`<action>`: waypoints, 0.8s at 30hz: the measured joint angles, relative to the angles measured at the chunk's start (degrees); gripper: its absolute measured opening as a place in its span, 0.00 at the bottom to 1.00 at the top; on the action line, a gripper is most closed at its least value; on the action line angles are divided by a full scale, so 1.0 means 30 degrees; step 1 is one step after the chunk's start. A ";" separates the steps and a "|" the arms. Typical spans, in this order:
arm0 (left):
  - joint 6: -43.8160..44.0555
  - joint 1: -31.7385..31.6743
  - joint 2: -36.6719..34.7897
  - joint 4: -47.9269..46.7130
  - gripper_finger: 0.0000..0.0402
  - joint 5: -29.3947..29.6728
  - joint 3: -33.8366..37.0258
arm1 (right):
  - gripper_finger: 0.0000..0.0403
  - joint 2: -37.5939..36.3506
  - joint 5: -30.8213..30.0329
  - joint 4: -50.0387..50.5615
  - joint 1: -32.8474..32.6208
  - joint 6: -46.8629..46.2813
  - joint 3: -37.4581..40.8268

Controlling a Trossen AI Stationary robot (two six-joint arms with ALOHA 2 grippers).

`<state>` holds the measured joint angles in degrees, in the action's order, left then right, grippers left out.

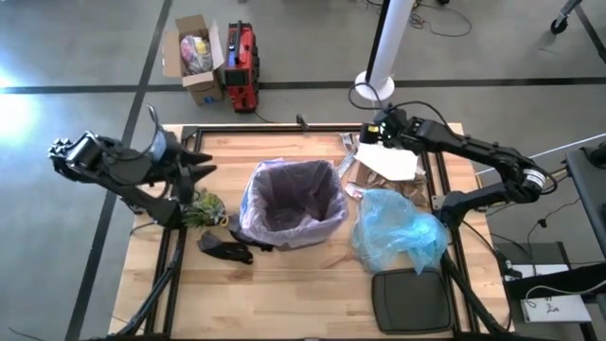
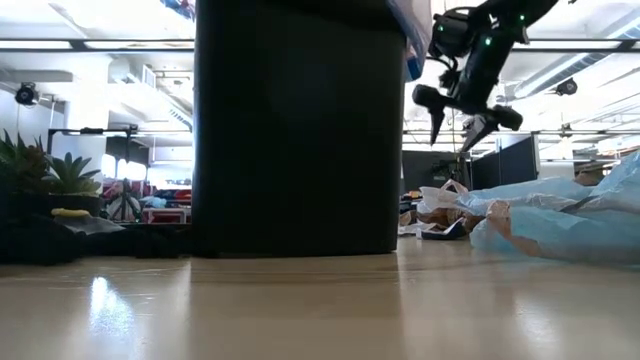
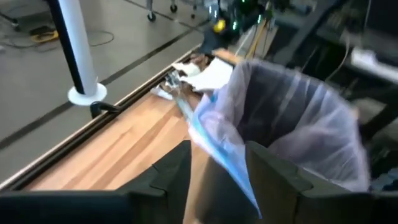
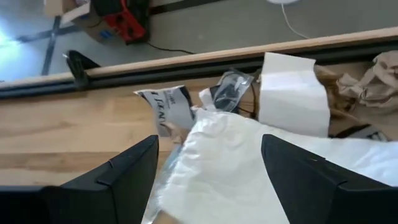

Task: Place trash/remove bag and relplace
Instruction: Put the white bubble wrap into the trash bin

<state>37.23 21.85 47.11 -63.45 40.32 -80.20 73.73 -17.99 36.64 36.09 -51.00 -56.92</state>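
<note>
The bag (image 1: 289,201), a pale pink-lavender liner, sits in a dark bin (image 2: 297,130) near the middle of the table (image 1: 284,303), its mouth open and facing straight up, its rim folded outward over the bin's edge; seen from above the opening is roughly square with no clear long axis. The trash (image 1: 386,163) lies in a loose heap at the far right part of the table, between the bin and the table's right rail: white paper sheets, crumpled brown paper and a small clear wrapper, the pile running from the far edge toward the near side. Just nearer than that heap, touching it, a light blue plastic bag (image 1: 398,232) lies crumpled, and a flat dark lid (image 1: 410,298) rests at the near right corner. The right end effector (image 1: 379,128) hovers above the far end of the trash, fingers spread apart and pointing down, holding nothing; its wrist view looks onto a white sheet (image 4: 236,168) between the fingers. The left end effector (image 1: 201,163) is off the left side of the bin, raised, aimed toward the bag's rim, its fingers parted with nothing between them. Black gloves (image 1: 225,248) and a small green plant-like object (image 1: 202,208) lie on the table left of the bin.
</note>
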 joint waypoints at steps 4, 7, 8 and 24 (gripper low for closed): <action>0.0543 0.0000 0.0062 -0.0019 0.40 0.1584 -0.0454 | 0.70 -0.0007 0.0004 -0.0158 -0.0020 0.1637 0.0406; 0.0550 0.0000 0.0097 0.0049 0.41 0.4332 -0.0759 | 0.70 -0.0157 0.0177 -0.0149 -0.0020 0.3057 0.0361; 0.0497 0.0000 0.0112 0.0149 0.41 0.5588 -0.0912 | 0.70 -0.0230 0.0285 -0.0111 -0.0023 0.3608 0.0231; 0.0581 0.0000 -0.0627 0.0001 0.25 0.8408 -0.1433 | 0.59 0.0811 0.1592 0.0306 -0.0306 0.4432 0.1390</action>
<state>38.98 21.85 45.23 -63.44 65.54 -84.50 76.17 -13.21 37.55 35.17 -37.70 -52.75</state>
